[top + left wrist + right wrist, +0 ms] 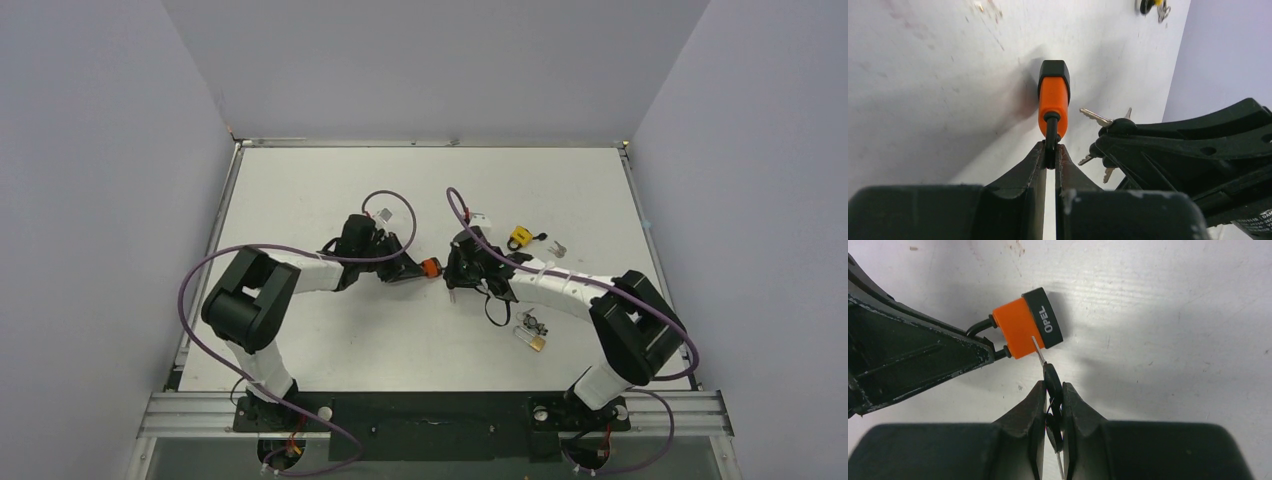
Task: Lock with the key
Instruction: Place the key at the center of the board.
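So the orange padlock [1020, 335] is sitting roughly mid-worktop [330, 180], right between the two arms, with its black cap reading "OPEL" pointing toward the right in the right wrist view. The left end effector [1050, 154] is coming in from the left and pinching the padlock's black shackle [1051, 132] tight between its fingers, so the body is sticking straight out past the fingertips. The right end effector [1053, 390] is pressed together on the dark head of a key [1039, 355], and the thin silver blade is reaching toward the padlock, its tip still a little short of it. A few more keys [1095, 118] are fanning out beside the right end effector in the left wrist view. Off to the right, well apart from all this, a yellow padlock [519, 237] is lying on the far side of the right arm and a brass padlock [537, 343] is lying on the near side, each with what looks like keys next to it.
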